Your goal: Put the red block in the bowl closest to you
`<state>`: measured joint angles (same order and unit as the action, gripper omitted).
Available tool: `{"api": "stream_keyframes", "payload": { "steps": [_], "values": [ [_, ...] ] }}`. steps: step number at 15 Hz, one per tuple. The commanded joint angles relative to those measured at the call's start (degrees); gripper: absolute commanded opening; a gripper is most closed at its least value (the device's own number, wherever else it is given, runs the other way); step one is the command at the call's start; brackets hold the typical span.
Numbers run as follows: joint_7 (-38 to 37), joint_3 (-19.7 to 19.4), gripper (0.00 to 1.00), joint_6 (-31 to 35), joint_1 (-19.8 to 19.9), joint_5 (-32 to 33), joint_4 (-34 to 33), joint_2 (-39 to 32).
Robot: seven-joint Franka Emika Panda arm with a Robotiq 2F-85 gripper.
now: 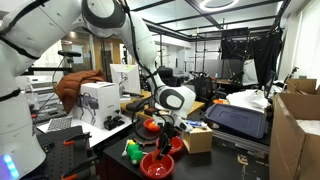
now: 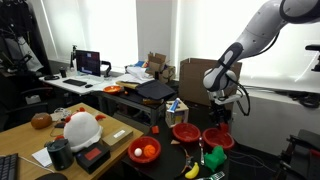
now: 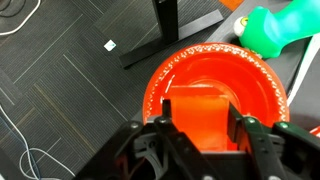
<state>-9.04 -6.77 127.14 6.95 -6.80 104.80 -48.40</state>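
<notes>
Hanging over the outer edge of the counter (image 2: 170, 165), the hand (image 3: 200, 124) pinches the red block (image 3: 195, 108) between its two fingers, one pressed to each side. In the wrist view the block sits straight below the palm, and right under it lies a red bowl (image 3: 262, 72) with a dotted rim. The block covers the near part of the bowl's hollow, so the drop is straight down, not sideways. The block is plain red with flat faces and looks about as wide as it is deep; I cannot pick out a long axis from here. A green toy (image 3: 285, 25) rests just beside the bowl's far rim, and bare floor (image 3: 70, 80) shows past the counter's edge. In an exterior view a second red bowl (image 2: 186, 131) stands beside this one.
</notes>
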Motion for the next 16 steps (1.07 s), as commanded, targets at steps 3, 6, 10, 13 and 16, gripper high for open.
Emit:
{"api": "stream_keyframes", "payload": {
  "steps": [3,6,10,13,16],
  "values": [
    [1.99,1.50,0.26,4.23,0.43,-0.34,0.92,0.42],
    [3.55,2.80,0.26,4.64,0.93,-1.11,2.27,1.27],
    [5.73,4.48,0.26,4.10,1.60,-2.63,2.41,1.32],
    [6.72,5.13,0.26,3.25,2.00,-2.86,2.03,0.92],
    [7.12,4.84,0.26,2.81,1.93,-2.27,3.21,1.40]
  ]
}}
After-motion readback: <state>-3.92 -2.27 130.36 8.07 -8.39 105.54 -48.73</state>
